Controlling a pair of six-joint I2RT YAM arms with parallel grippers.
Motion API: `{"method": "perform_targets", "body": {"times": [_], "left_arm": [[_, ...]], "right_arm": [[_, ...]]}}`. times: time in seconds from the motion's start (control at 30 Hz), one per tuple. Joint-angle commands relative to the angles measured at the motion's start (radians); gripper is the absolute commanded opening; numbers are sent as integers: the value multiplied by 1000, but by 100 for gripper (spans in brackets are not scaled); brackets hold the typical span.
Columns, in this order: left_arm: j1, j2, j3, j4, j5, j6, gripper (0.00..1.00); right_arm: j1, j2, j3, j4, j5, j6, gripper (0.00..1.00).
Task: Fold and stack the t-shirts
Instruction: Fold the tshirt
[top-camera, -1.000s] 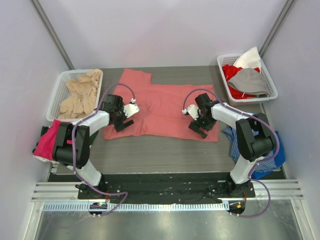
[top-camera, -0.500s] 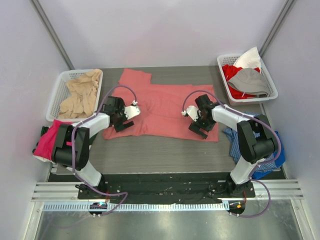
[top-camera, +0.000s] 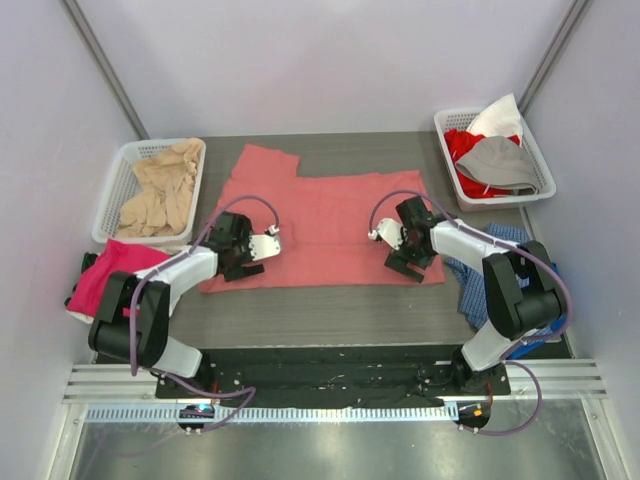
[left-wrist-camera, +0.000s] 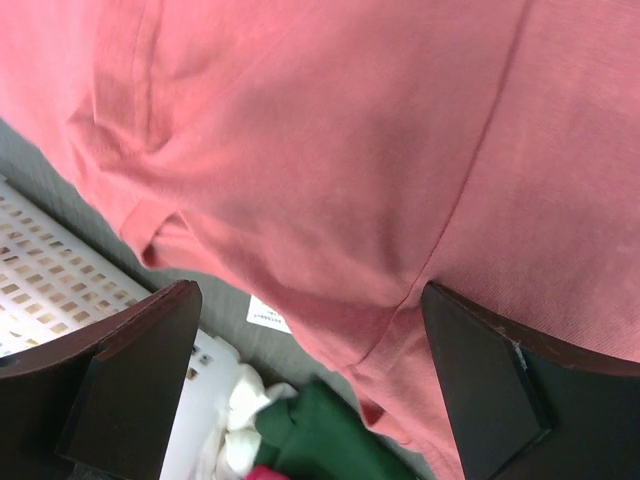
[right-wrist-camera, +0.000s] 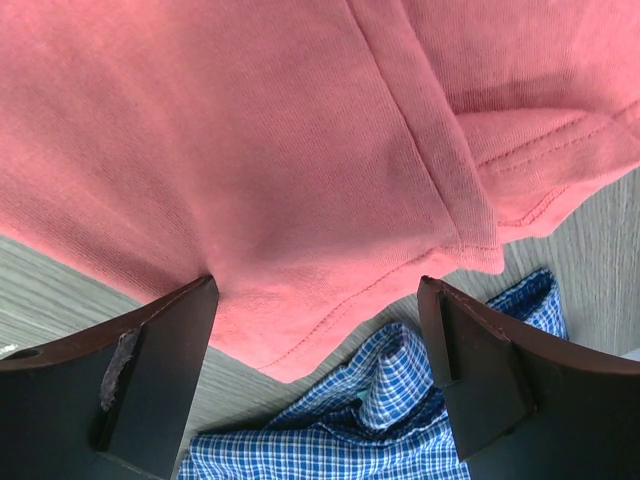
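Spread t-shirt (top-camera: 320, 215) lies on the table (top-camera: 300, 312) beneath my left gripper (top-camera: 241, 267) and right gripper (top-camera: 405, 266); left basket (top-camera: 112, 195) stands far left, right basket (top-camera: 448, 155) far right.

Salmon-red t-shirt (top-camera: 320, 225) lies spread flat mid-table (top-camera: 320, 305). Left gripper (top-camera: 243, 266) sits over its near-left corner, right gripper (top-camera: 406, 268) over its near-right corner. Far-left basket (top-camera: 112, 200) holds a beige t-shirt (top-camera: 160, 192). Far-right basket (top-camera: 541, 165) holds red (top-camera: 465, 150) and grey (top-camera: 500, 160) t-shirts. Magenta-pink t-shirt (top-camera: 108, 275) lies at the left edge, blue checked cloth (top-camera: 480, 290) at the right.
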Motion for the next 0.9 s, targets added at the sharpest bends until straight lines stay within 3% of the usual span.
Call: {"method": "perform_targets", "body": {"times": [0.0, 0.4, 0.87], "left_arm": [[-45, -31, -89, -213, -29, 6, 100], [-139, -168, -145, -308, -38, -75, 100], [-168, -304, -203, -390, -34, -103, 100]], "right_arm": [[-16, 30, -98, -122, 32, -30, 93], [4, -66, -163, -183, 18, -35, 93], [104, -158, -246, -240, 1, 23, 93]]}}
